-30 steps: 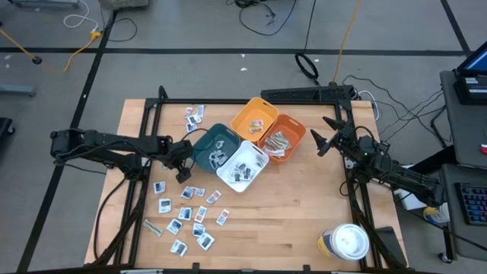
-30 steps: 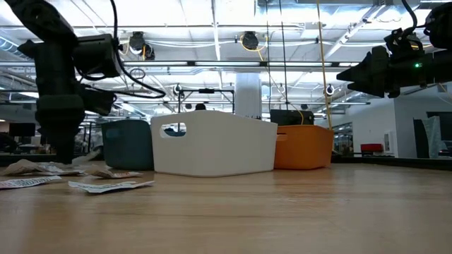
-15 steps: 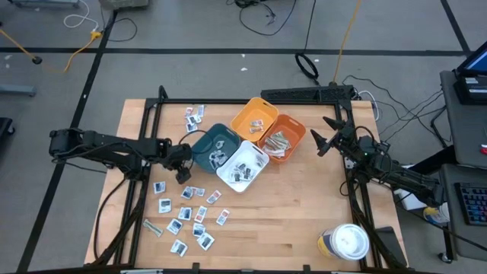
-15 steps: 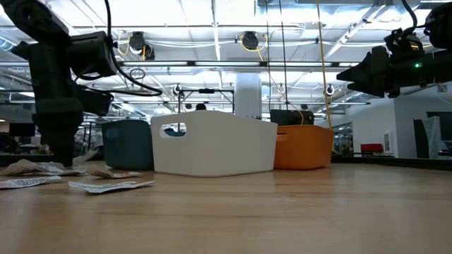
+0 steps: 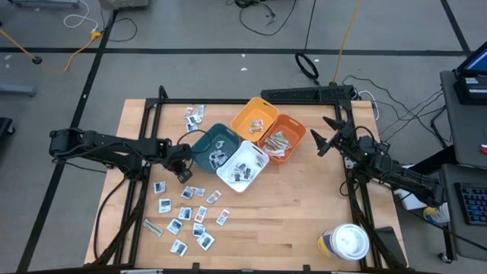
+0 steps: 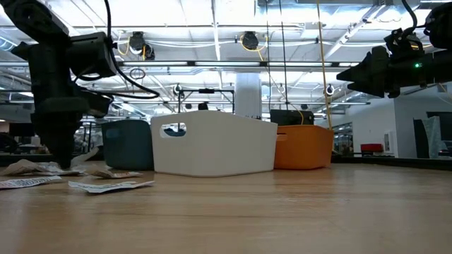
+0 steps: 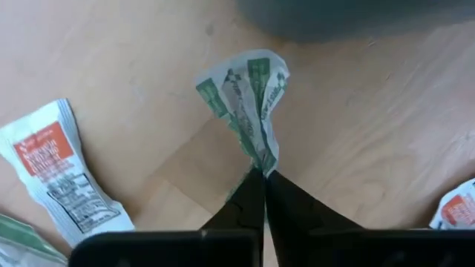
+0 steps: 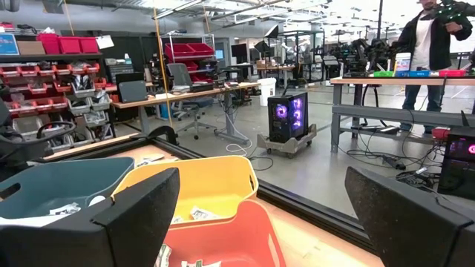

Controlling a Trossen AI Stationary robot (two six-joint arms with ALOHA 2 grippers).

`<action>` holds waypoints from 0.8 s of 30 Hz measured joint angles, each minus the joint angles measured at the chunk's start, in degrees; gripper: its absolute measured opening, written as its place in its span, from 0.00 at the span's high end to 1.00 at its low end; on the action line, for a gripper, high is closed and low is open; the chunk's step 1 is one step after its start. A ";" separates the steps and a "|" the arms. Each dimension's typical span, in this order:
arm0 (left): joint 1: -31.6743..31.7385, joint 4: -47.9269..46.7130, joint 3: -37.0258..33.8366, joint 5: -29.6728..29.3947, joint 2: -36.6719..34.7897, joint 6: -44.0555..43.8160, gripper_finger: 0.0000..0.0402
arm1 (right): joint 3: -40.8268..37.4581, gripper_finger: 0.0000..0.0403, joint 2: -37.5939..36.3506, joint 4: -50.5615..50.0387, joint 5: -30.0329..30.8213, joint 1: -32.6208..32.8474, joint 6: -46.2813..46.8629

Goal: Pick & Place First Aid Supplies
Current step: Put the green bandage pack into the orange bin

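We see that the left gripper (image 5: 183, 173) has moved a little since one second ago: it has drawn slightly back from the teal bin (image 5: 215, 146) and now stands low over the table (image 5: 304, 213), just beside that bin. Its jaws are closed on a crumpled green-and-white packet (image 7: 249, 100), pinched at one end. We judge the grasp is made, and the lift toward a bin is the next step.

The right gripper (image 5: 326, 138) has not moved; it waits raised at the right side of the table, jaws wide open and empty.

We count four bins in one cluster: teal, white bin (image 5: 242, 166), yellow bin (image 5: 254, 118) and orange bin (image 5: 282, 135). About a dozen loose packets (image 5: 186, 214) lie on the table in front of the left gripper, and a few more (image 5: 195, 114) lie behind the teal bin. One white-lidded tub (image 5: 349, 241) stands well apart.
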 joint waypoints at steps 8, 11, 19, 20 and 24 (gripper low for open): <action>-0.59 -7.79 2.28 1.94 -5.05 -3.13 0.99 | 0.00 0.06 0.01 0.00 0.01 -0.01 0.01; -0.96 -13.06 5.53 1.28 -7.64 -3.20 0.99 | 0.00 0.06 0.01 0.00 0.02 0.00 0.01; -0.84 -25.43 16.68 -0.85 -10.29 -0.75 1.00 | 0.01 0.06 0.00 0.00 0.00 0.00 0.00; -0.76 -26.21 17.78 -1.01 -10.23 -0.22 1.00 | 0.00 0.06 0.00 0.00 0.01 0.00 0.02; 0.31 -27.55 21.16 -1.02 -8.48 2.47 1.00 | 0.01 0.06 0.00 0.00 0.02 -0.01 0.00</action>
